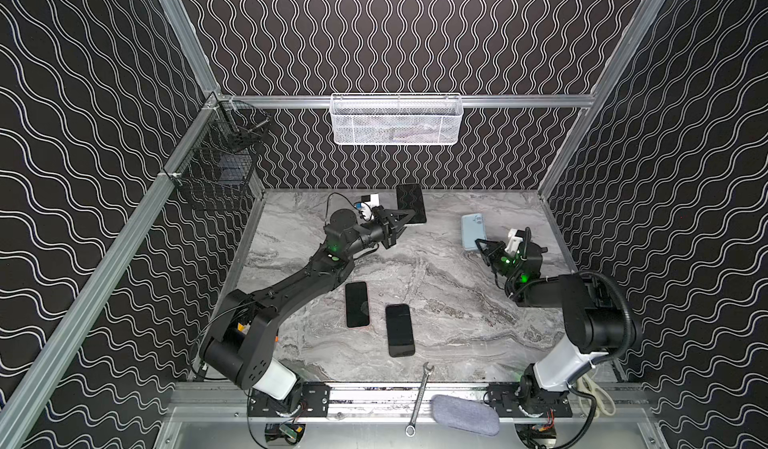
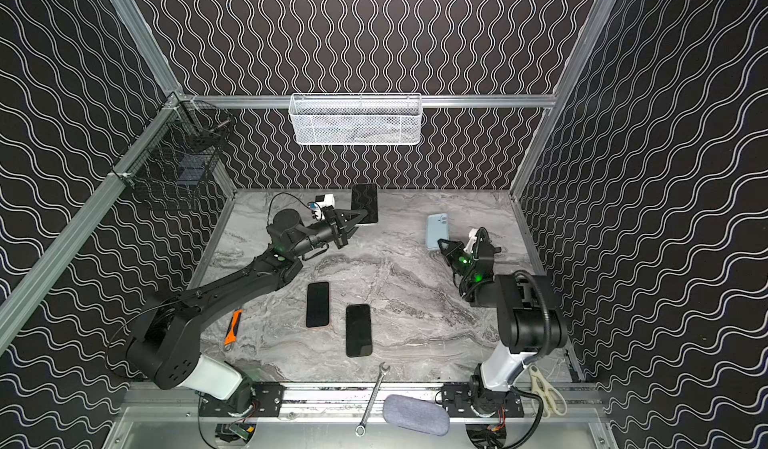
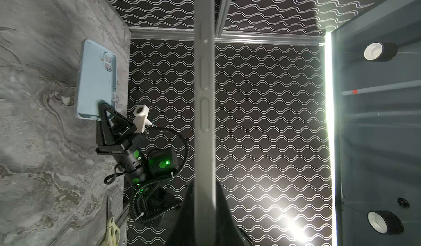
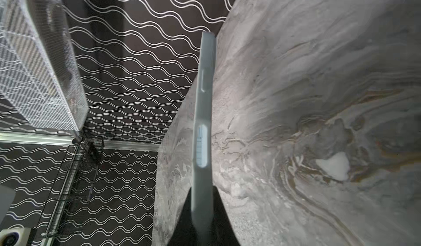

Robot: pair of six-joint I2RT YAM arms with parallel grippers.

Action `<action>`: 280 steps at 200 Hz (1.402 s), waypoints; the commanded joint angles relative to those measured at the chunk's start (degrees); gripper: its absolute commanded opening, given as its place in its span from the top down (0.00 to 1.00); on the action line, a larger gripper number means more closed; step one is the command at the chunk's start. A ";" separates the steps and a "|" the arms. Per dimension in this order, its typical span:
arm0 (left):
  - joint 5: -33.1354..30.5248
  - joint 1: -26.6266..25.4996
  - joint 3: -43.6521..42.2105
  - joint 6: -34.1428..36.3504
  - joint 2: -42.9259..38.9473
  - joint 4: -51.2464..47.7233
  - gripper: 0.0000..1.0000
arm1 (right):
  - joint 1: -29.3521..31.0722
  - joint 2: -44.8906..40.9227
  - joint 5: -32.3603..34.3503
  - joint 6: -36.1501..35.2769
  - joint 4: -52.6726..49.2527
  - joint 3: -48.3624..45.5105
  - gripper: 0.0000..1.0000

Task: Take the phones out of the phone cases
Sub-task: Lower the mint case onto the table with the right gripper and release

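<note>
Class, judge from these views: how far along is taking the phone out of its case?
Done, it seems: the phone and the case are apart. In hand: the left gripper is shut on the phone, raised near the back wall; the right gripper is shut on the case. Left: probably setting both down.

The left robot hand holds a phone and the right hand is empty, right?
Not quite. The left gripper does hold a phone, but the right gripper is not empty: it grips the blue case, as both top views show.
</note>
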 commanded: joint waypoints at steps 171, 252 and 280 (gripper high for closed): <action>-1.05 3.21 -2.30 4.30 -0.32 4.36 1.00 | -1.40 9.65 0.70 -8.66 -19.71 12.42 0.59; 0.16 2.95 -1.79 5.37 1.60 4.34 1.00 | -1.41 1.45 8.83 -16.12 -32.81 13.08 0.28; 0.04 2.61 -1.23 5.75 2.82 4.34 1.00 | -1.40 -1.77 10.51 -17.86 -35.42 12.57 0.23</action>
